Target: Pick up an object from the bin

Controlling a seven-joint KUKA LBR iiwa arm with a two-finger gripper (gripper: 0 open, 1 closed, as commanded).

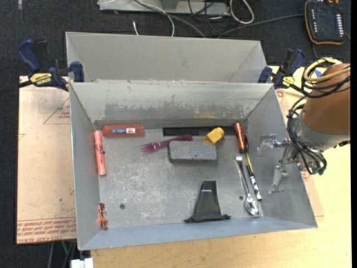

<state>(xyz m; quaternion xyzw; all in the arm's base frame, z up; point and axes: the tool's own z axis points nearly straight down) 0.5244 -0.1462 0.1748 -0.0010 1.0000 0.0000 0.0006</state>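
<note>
Nearest to you, at the front wall of the grey metal bin (145, 188), a black wedge-shaped piece (207, 203) stood on the floor with its wide base against that wall. In the front left corner lay a small red thing (102, 214), too small to name. To the right of the wedge, a metal spoon (249, 190) lay along the foot of the right wall with its bowl toward the front, and a thin dark tool (247, 169) lay close beside its handle. Behind these, an orange-handled screwdriver (240, 137) lay with its handle near the back right corner. In the middle of the floor you had a grey block (192, 151), with a purple plastic fork (158, 146) just beside its left end and a yellow piece (213, 134) at its back right corner. A flat black strip (184, 131) and a red-orange bar (120, 130) with a label lay along the back wall, and an orange-red marker (100, 152) lay along the left wall. The gripper (274, 162) hung over the sloping right wall, near the spoon's handle but apart from it; the spoon and the screwdriver were the things nearest to it. You could not tell whether the claw was wide or narrow. The arm's orange cover (329, 105) stood outside the right rim.
</note>
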